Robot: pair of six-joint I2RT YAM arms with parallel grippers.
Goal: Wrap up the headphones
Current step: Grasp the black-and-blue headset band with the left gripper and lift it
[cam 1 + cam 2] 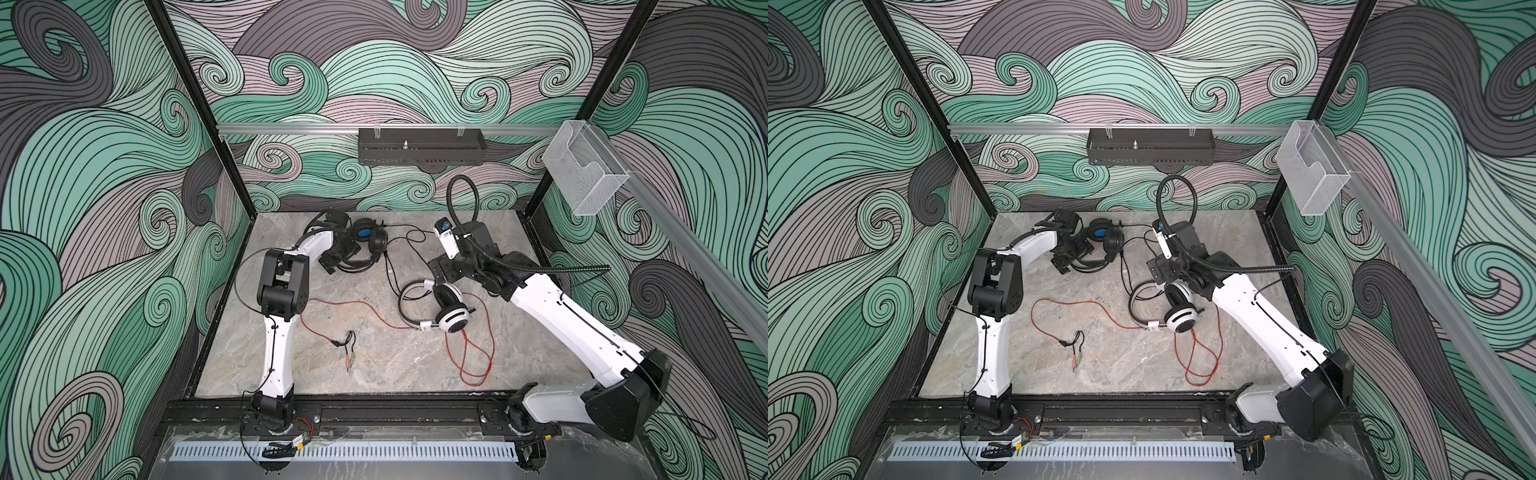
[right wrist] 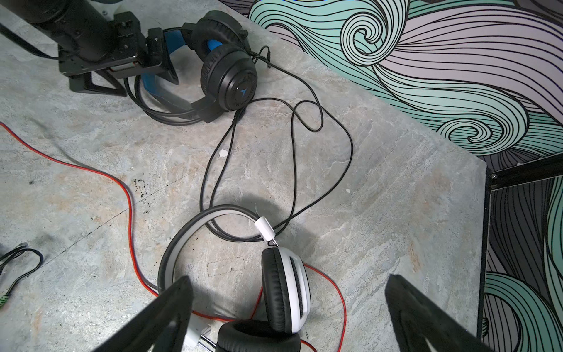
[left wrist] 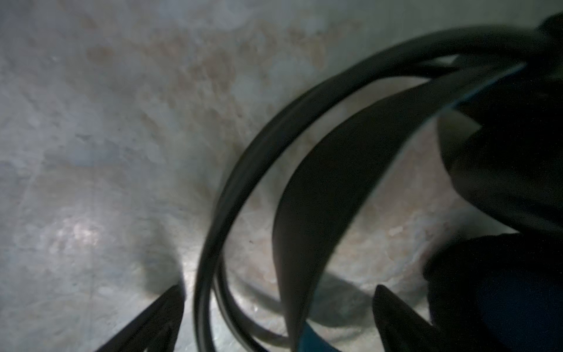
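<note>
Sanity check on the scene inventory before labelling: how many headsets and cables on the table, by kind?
Headsets: 2 (black headset, white headset)
Cables: 2 (black cable, red cable)
Total: 4

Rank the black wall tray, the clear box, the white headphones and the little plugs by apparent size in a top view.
1. black wall tray and clear box: too alike to split, and both hang higher, nearer the camera.
2. white headphones.
3. plugs, smallest by far.
</note>
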